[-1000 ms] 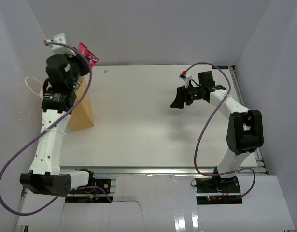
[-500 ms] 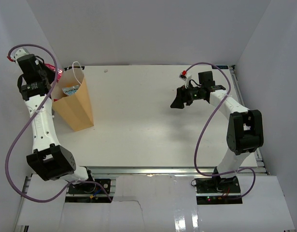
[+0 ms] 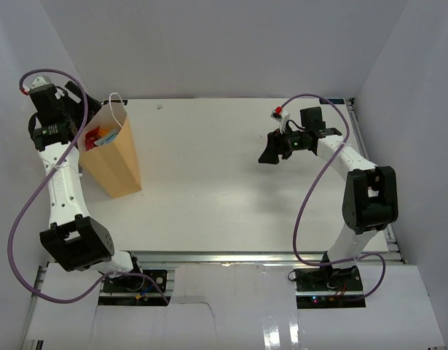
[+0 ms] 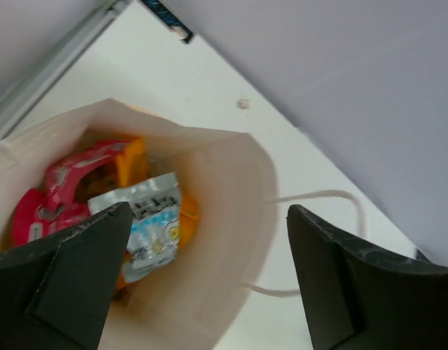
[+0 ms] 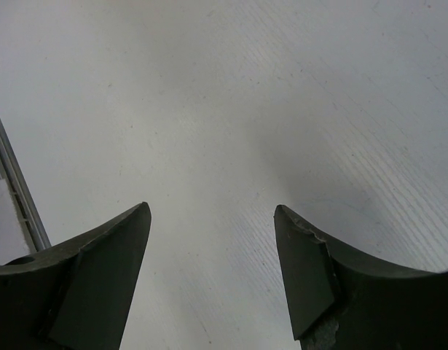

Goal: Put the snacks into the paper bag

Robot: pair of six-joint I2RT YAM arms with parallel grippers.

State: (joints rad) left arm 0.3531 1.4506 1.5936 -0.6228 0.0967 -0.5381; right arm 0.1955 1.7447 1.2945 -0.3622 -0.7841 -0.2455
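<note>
Kraft-brown and upright, the paper bag [image 3: 116, 162] stands directly beneath the left claw [image 4: 209, 213]. The claw's jaws are spread wide with nothing between them. Below the claw, towards the left side of the wrist view, three packets lie in the bottom of the bag: a red-pink packet [image 4: 52, 200], a silver-and-blue packet [image 4: 154, 219] and an orange packet [image 4: 132, 154]. A white cord handle [image 4: 318, 195] loops out on the claw's other side.

The right claw [image 5: 213, 211] is likewise spread and holds nothing. It hovers over bare worktop [image 3: 209, 189], well apart from the bag. No loose snack shows near either claw in the overhead view, so the packing looks finished, or all but finished. What seems left is for the left arm to draw clear of the bag.
</note>
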